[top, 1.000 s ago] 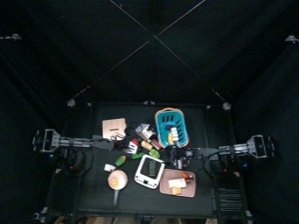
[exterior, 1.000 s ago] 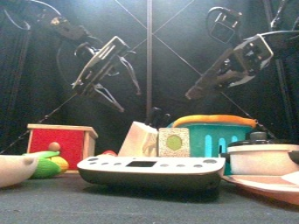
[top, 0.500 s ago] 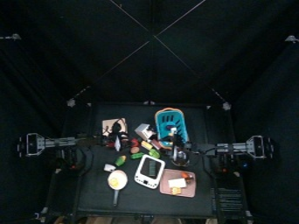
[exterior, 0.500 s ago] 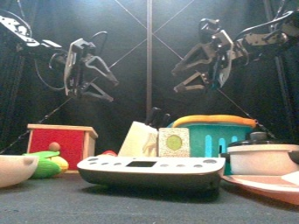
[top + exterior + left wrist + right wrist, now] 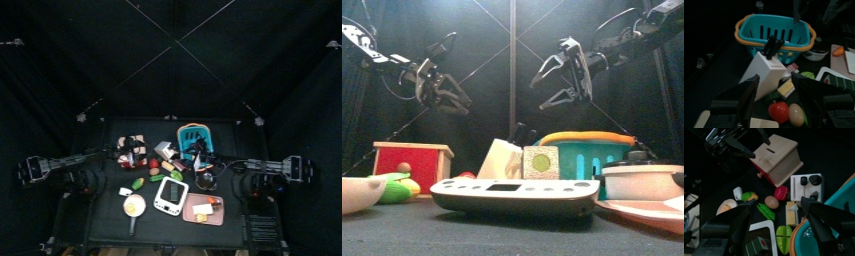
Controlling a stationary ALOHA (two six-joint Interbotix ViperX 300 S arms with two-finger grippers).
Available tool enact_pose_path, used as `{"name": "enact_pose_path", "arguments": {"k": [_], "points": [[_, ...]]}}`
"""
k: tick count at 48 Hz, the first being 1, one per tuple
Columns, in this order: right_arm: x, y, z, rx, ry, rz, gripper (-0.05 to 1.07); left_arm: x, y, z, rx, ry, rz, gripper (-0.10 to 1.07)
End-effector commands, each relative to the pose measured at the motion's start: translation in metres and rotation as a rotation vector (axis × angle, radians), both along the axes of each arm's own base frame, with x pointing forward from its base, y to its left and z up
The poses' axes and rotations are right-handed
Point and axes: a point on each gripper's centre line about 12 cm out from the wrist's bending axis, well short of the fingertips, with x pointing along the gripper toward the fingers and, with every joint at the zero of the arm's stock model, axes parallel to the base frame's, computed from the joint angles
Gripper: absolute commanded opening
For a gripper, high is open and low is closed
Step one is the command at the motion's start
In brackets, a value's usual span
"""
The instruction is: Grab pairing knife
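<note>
Meanwhile both arms have swung up, the left above the wooden box, the right above the basket.

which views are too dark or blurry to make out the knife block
Top view: dim, the table's things tiny, the knife block barely readable. Front view: bright and sharp on the scale up close, the arms behind standing out against black curtains. Left wrist view: the block lit and clear, its surroundings falling into black. Right wrist view: the block small but legible, the pincer jaws in dark silhouette.

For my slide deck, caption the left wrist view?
Open left gripper hovers above the wooden box, facing the white knife block, before the teal basket.
</note>
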Motion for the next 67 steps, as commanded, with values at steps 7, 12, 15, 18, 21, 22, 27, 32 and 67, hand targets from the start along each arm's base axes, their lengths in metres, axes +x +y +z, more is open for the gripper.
{"name": "enact_pose_path", "arguments": {"k": [7, 12, 15, 18, 21, 22, 27, 32, 67], "points": [[0.003, -0.012, 0.028, 0.144, -0.003, -0.022, 1.00, 0.001, 0.012, 0.020, -0.019, -0.136, 0.040, 0.89], [0.007, -0.009, 0.039, 0.185, 0.009, 0.010, 1.00, -0.006, 0.016, 0.014, -0.010, -0.145, 0.052, 0.89], [0.009, -0.007, 0.046, 0.215, 0.022, 0.032, 1.00, -0.011, 0.017, 0.007, 0.000, -0.138, 0.054, 0.89], [0.010, -0.007, 0.051, 0.246, 0.037, 0.044, 1.00, -0.014, 0.018, 0.006, 0.007, -0.141, 0.054, 0.89], [0.012, -0.010, 0.052, 0.291, 0.059, 0.043, 1.00, -0.016, 0.018, 0.006, 0.009, -0.144, 0.060, 0.89], [0.012, -0.010, 0.051, 0.306, 0.066, 0.041, 1.00, -0.016, 0.018, 0.005, 0.007, -0.146, 0.059, 0.89], [0.013, -0.017, 0.049, 0.393, 0.097, 0.005, 1.00, -0.019, 0.015, 0.000, -0.011, -0.142, 0.063, 0.89], [0.011, -0.018, 0.047, 0.452, 0.172, -0.022, 1.00, -0.021, 0.014, -0.005, -0.031, -0.139, 0.072, 0.89], [0.036, -0.017, 0.004, 0.145, 0.269, -0.076, 1.00, -0.029, 0.013, -0.017, -0.053, -0.113, 0.098, 0.89]]}}
